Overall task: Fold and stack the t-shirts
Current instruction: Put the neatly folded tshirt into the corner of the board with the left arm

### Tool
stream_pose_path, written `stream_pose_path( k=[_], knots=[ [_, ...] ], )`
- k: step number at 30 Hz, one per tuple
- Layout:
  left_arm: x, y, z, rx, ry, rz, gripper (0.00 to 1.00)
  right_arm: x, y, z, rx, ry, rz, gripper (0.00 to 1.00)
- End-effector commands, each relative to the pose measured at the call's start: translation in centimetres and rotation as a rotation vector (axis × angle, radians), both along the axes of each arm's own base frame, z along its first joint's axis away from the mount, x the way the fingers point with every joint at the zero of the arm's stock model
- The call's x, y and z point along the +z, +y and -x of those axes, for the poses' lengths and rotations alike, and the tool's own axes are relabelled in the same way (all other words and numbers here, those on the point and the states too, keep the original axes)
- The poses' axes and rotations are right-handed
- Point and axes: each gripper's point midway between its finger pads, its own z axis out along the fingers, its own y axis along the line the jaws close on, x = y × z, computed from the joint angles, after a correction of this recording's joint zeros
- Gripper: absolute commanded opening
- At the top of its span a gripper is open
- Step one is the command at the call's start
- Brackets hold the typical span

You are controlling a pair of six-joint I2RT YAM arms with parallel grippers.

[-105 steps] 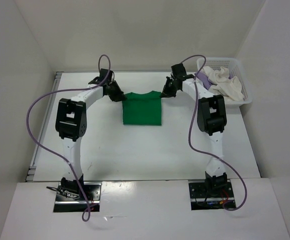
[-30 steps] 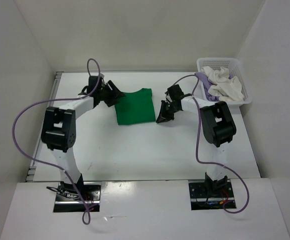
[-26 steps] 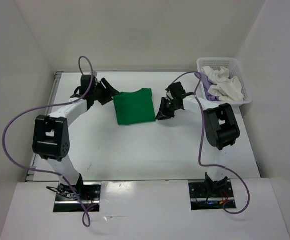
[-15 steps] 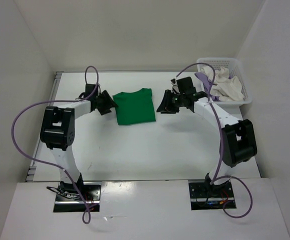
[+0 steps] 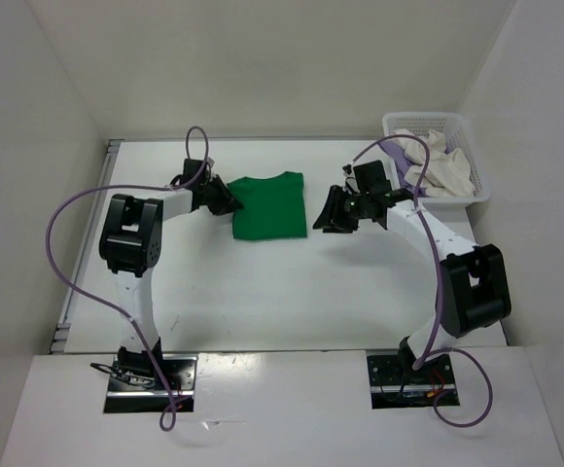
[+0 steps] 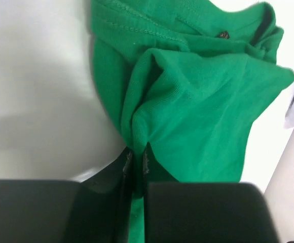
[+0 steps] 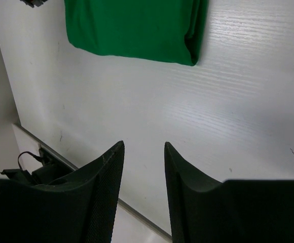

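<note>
A folded bright green t-shirt (image 5: pixel 270 205) lies on the table at the back middle. My left gripper (image 5: pixel 228 202) is at its left edge, shut on a pinched ridge of the green cloth (image 6: pixel 137 126). The cloth bunches up just past the fingertips. My right gripper (image 5: pixel 329 220) hovers just right of the shirt, open, with nothing between its fingers (image 7: pixel 106 172). From the right wrist the green t-shirt (image 7: pixel 132 28) lies flat, apart from that gripper. A white t-shirt (image 5: pixel 438 165) and a lavender one (image 5: pixel 399 156) sit heaped in the basket.
A white lattice basket (image 5: pixel 462 131) stands at the back right corner. White walls close in the table (image 5: pixel 282 292) on the left, back and right. Purple cables loop off both arms.
The left gripper has closed on the shirt's left edge. The right gripper has opened and risen toward the front. The shirt slid slightly right.
</note>
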Motion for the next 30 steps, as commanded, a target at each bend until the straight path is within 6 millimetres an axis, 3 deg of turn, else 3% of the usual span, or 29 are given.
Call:
stream_pose_path(
  k=[1, 3, 4, 5, 7, 8, 10, 11, 12, 14, 15, 16, 18, 19, 21, 24, 30],
  knots=[
    [3.1, -1.0, -3.1, 0.015, -0.068, 0.016, 0.09, 1.6, -0.2, -0.3, -0.007, -0.049, -0.021, 0.43],
    [5.5, -0.1, -5.0, 0.036, -0.121, 0.007, 0.09, 1.3, -0.1, -0.6, -0.007, -0.042, -0.019, 0.43],
    [8.3, 1.3, -7.0, 0.057, -0.182, 0.022, 0.09, 1.3, -0.1, -0.6, -0.007, -0.042, -0.019, 0.43],
    [9.1, 1.3, -7.5, 0.058, -0.192, 0.023, 0.09, 1.0, -0.1, -0.6, -0.007, -0.033, -0.016, 0.43],
    [11.0, 5.2, -9.2, 0.122, -0.226, 0.025, 0.09, 1.0, 0.0, -0.8, -0.007, -0.033, -0.016, 0.43],
    [12.9, 8.3, -10.1, 0.175, -0.262, 0.021, 0.09, 1.4, 0.1, -0.9, -0.001, -0.039, -0.025, 0.43],
    [14.5, 11.8, -10.8, 0.233, -0.296, 0.014, 0.09, 1.5, 0.3, -1.2, 0.005, -0.039, -0.032, 0.43],
    [14.5, 13.6, -10.9, 0.256, -0.301, 0.003, 0.09, 1.5, 0.3, -1.2, 0.005, -0.039, -0.032, 0.45],
    [15.1, 17.0, -11.2, 0.312, -0.315, -0.005, 0.09, 1.5, 0.4, -1.4, 0.011, -0.044, -0.028, 0.45],
    [15.6, 20.1, -11.0, 0.362, -0.324, -0.014, 0.11, 1.6, 0.4, -1.4, 0.018, -0.048, -0.024, 0.45],
    [15.4, 21.6, -11.0, 0.394, -0.324, -0.024, 0.14, 1.5, 0.4, -1.5, 0.018, -0.036, -0.020, 0.45],
    [13.7, 23.9, -10.2, 0.448, -0.285, -0.012, 0.20, 1.9, 0.5, -1.6, 0.031, -0.051, -0.025, 0.45],
    [13.0, 27.0, -9.2, 0.551, -0.277, -0.025, 0.20, 1.7, 0.5, -1.6, 0.038, -0.044, -0.017, 0.45],
    [12.2, 29.0, -8.0, 0.617, -0.270, -0.011, 0.37, 1.3, 0.6, -1.4, 0.047, -0.023, -0.022, 0.45],
    [11.5, 30.3, -6.9, 0.648, -0.234, -0.012, 0.65, 1.5, 0.9, -1.2, 0.060, -0.019, -0.037, 0.45],
    [10.3, 30.1, -5.7, 0.642, -0.197, -0.034, 1.00, 1.2, 1.0, -1.0, 0.075, -0.013, -0.041, 0.45],
    [8.9, 28.6, 0.2, 0.739, -0.142, -0.019, 1.00, 1.2, 1.0, -1.3, 0.069, -0.024, -0.037, 0.43]
  ],
)
